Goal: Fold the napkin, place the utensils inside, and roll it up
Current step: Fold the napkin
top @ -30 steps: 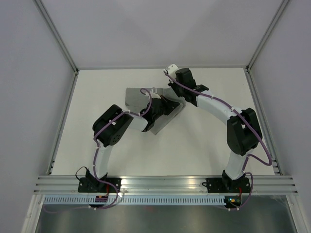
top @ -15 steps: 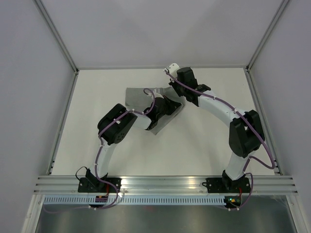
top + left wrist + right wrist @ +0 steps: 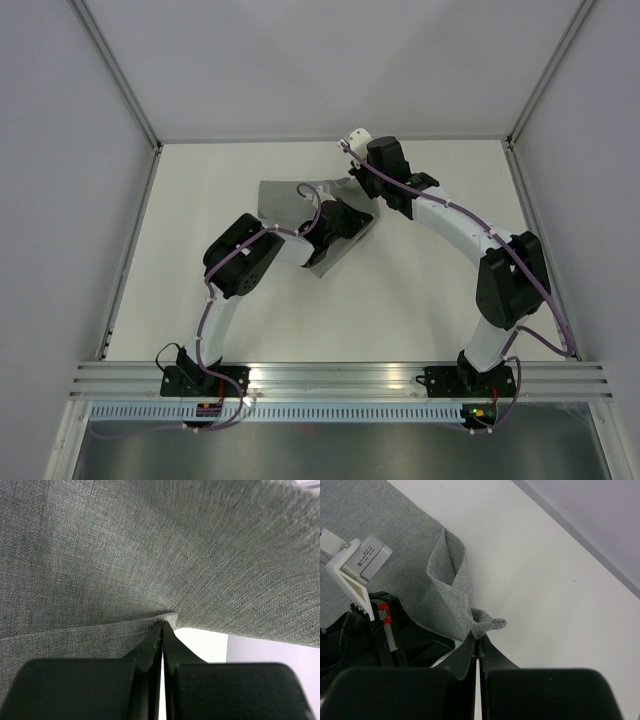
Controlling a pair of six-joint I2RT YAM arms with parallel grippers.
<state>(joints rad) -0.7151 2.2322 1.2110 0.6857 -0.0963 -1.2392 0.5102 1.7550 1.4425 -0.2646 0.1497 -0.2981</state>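
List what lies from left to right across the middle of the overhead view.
Left side rail → left arm's elbow → napkin → right arm's elbow → right side rail.

Left gripper (image 3: 163, 625) shifts right, dragging pinched napkin (image 3: 280, 200) edge; left elbow (image 3: 243, 268) follows. Right gripper (image 3: 477, 647) edges right; right elbow (image 3: 510, 282) swings outward.

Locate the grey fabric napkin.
In the top view, the napkin lies on the far half of the white table, pinched by the left gripper and right gripper.
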